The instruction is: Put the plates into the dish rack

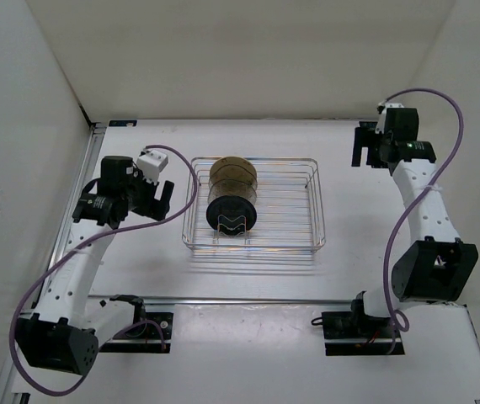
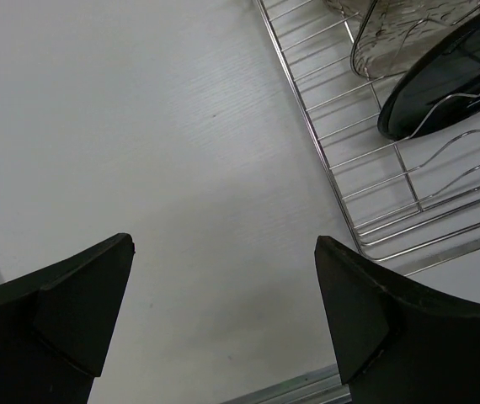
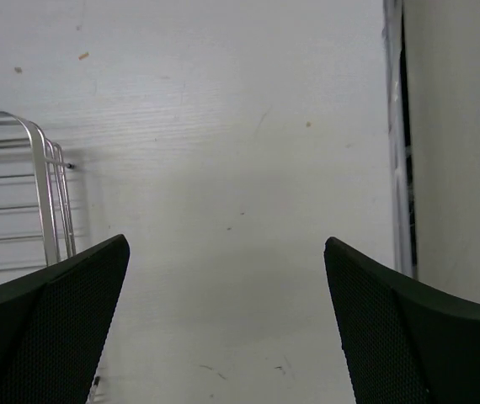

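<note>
Your left gripper (image 2: 223,242), just left of the dish rack (image 1: 319,220), and right gripper (image 3: 225,242), well off to its far right, both gape wide and empty, since the plates (image 1: 232,199) stand on edge between its dividers

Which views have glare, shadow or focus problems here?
Top external: soft even light, only a faint shadow beneath the dish rack, thin wires low-contrast on white. Left wrist: sheen on the black plate; near jaws dark, slightly soft. Right wrist: table sharp, jaws underexposed, side wall dimmer.
</note>
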You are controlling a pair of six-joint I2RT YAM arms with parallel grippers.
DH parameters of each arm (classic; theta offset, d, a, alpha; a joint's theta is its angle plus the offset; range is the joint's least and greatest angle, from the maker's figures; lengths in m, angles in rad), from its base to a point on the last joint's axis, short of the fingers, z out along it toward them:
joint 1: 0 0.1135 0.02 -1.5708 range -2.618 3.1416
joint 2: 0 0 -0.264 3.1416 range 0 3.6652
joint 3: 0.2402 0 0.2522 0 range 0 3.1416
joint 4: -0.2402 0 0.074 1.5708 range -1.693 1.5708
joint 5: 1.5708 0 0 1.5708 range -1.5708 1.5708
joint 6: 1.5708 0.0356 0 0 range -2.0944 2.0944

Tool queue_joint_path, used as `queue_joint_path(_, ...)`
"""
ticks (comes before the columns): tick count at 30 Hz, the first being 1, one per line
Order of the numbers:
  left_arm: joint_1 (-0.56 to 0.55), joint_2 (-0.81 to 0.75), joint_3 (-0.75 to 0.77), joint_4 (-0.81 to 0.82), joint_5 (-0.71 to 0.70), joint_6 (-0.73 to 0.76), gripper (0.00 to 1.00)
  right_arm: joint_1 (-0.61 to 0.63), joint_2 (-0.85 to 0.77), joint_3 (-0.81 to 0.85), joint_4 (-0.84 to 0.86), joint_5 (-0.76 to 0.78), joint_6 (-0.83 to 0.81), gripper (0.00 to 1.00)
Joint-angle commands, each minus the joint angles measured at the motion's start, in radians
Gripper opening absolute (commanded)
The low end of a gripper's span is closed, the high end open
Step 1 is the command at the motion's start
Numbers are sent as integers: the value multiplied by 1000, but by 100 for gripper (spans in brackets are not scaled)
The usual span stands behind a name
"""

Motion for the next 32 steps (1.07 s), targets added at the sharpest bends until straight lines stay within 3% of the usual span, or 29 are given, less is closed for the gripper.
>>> queue_joint_path(1, 41, 4, -41, 82, 61, -33, 100, -67, -40, -79, 74, -83, 113, 100)
queue_joint_path(8, 104, 13, -65, 117, 52, -53, 100, -162, 5, -156, 95, -186, 21, 100)
queue_joint_path(14, 124, -26, -85, 126, 52, -53, 100, -277, -50, -294, 199, -469, -74, 100)
queue_joint_path(32, 133, -65, -114, 154, 24, -53, 100, -277, -112, -383, 267, -390, -126, 100)
